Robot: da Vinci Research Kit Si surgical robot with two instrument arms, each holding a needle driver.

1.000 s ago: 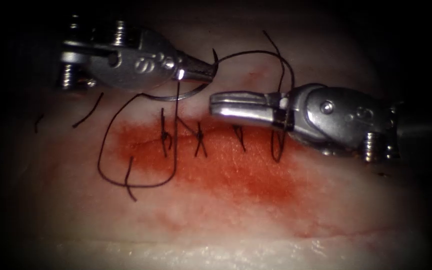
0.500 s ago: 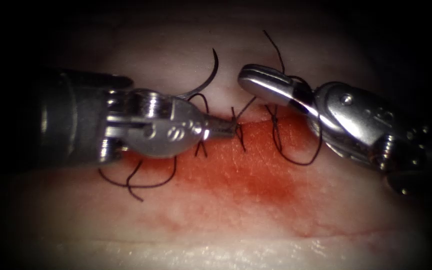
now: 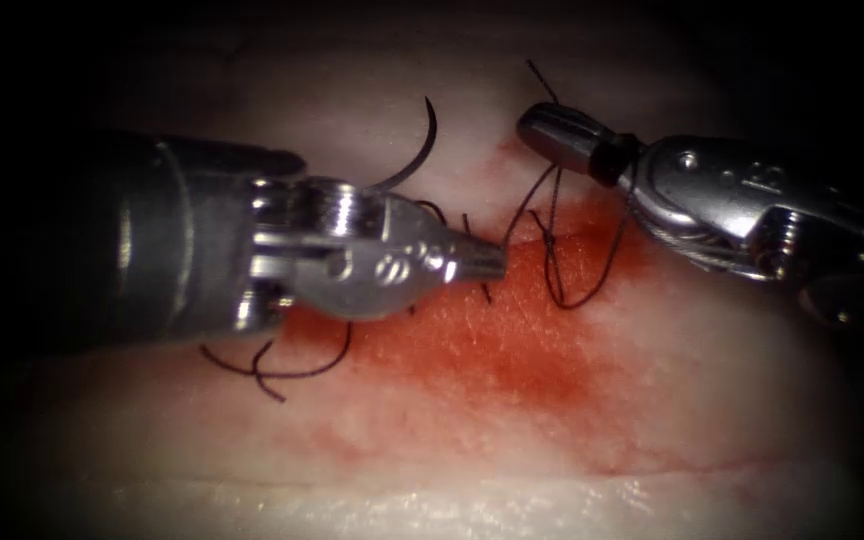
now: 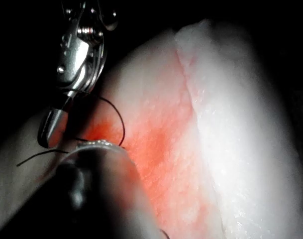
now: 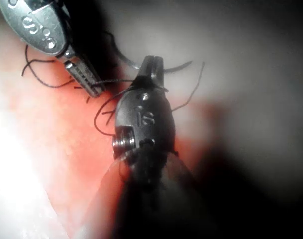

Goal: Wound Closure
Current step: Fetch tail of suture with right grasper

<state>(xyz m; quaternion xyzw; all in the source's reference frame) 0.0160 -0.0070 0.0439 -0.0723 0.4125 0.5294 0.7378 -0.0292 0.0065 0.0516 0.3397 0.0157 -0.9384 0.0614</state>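
Note:
My left tool [image 3: 487,262] lies over the cut in the tissue [image 3: 452,440], jaws shut on the dark thread [image 3: 524,212] at their tip. That strand rises to my right tool [image 3: 544,128], whose shut jaws hold nothing; thread is looped around them and hangs in a bight [image 3: 592,285] over the cut's right end. The curved needle [image 3: 420,150] lies free on the tissue beyond the cut, behind the left tool, not in the tissue. In the right wrist view the right tool [image 5: 151,65] points up, with the left tool [image 5: 85,79] to its upper left and the needle [image 5: 125,59] behind its jaws.
Red fluid [image 3: 512,350] stains the tissue around the cut. A tied stitch [image 3: 550,255] crosses the cut under the right tool. Slack thread [image 3: 282,372] curls on the tissue below the left tool. A cut end of thread [image 3: 540,76] sticks up beyond the right tool.
The left tool came down and right from beside the needle to the cut and took the thread. The right tool rose up and to the right with thread looped around it. The needle stayed put.

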